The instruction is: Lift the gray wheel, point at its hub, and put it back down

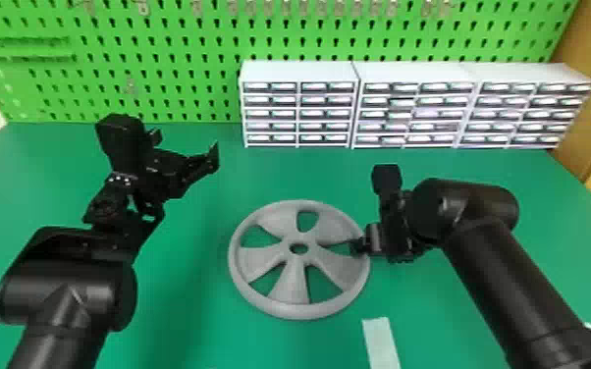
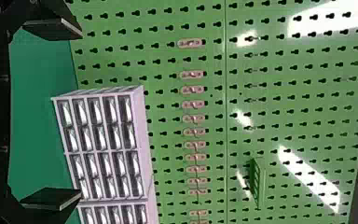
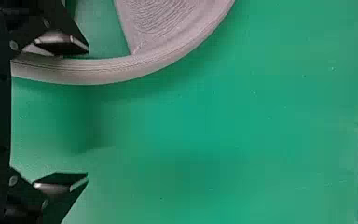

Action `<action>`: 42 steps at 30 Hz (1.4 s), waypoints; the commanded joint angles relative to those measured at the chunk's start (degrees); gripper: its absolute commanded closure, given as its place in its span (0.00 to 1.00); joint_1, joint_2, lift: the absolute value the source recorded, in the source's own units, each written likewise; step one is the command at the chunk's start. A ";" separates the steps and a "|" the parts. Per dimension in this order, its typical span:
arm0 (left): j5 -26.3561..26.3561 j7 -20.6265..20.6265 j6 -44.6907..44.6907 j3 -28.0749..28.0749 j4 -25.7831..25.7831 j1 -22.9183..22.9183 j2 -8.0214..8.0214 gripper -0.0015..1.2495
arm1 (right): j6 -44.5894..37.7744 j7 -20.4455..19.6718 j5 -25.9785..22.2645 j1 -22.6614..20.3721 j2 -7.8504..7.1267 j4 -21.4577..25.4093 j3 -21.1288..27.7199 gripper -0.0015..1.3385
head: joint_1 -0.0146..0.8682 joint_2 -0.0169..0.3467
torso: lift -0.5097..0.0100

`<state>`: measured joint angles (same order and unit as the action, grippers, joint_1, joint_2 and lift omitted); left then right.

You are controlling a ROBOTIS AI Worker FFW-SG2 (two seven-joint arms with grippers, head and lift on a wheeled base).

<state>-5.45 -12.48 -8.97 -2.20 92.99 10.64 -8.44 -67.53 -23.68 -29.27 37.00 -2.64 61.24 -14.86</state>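
The gray wheel [image 1: 292, 289] lies flat on the green counter [image 1: 186, 304], face up, so its hub [image 1: 299, 249] is turned toward the head camera and could be pointed at without tipping anything. At the wheel's right side, the right hand [image 3: 87, 113] has its fingers well apart: one is over a gap between the spokes, just inside the rim [image 3: 107, 72], the other is out past the wheel's edge. That straddle puts the rim between them, presumably because a thin edge is easier to pinch than the broad face, and the gap gives the inner finger room. Nothing is clamped, so the step in hand looks like lining up for the lift; next the fingers would need to close on the rim. Held from one side only, the wheel may well sag toward its far edge. The left hand [image 2: 81, 114], fingers also apart and holding nothing, is off to the wheel's left and a little beyond it, likely kept out of the way, perhaps to do the pointing. The drawer cabinets [image 1: 299, 113] stand beyond the wheel, leaving space around it; a pale strip [image 1: 382, 343] lies nearer the robot than the wheel.
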 commanded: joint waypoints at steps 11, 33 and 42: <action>0.09 0.00 0.00 0.00 0.00 0.00 0.00 0.08 | 2.23 0.13 4.04 -0.88 0.09 0.99 -3.33 0.81 | 0.80 0.18 | 0.81; 0.09 0.00 -0.09 0.09 -0.09 -0.18 0.00 0.08 | 8.82 0.13 6.68 -4.57 -0.53 3.80 -3.68 0.99 | 0.80 0.18 | 0.81; 0.00 0.00 -0.26 0.18 -0.09 -0.27 0.00 0.08 | 9.96 0.13 7.65 -5.19 -0.62 6.18 -3.59 0.99 | 0.80 0.18 | 0.81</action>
<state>-5.39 -12.48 -9.14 -2.06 92.90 10.44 -8.44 -57.66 -23.55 -22.77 31.84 -3.19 66.02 -18.15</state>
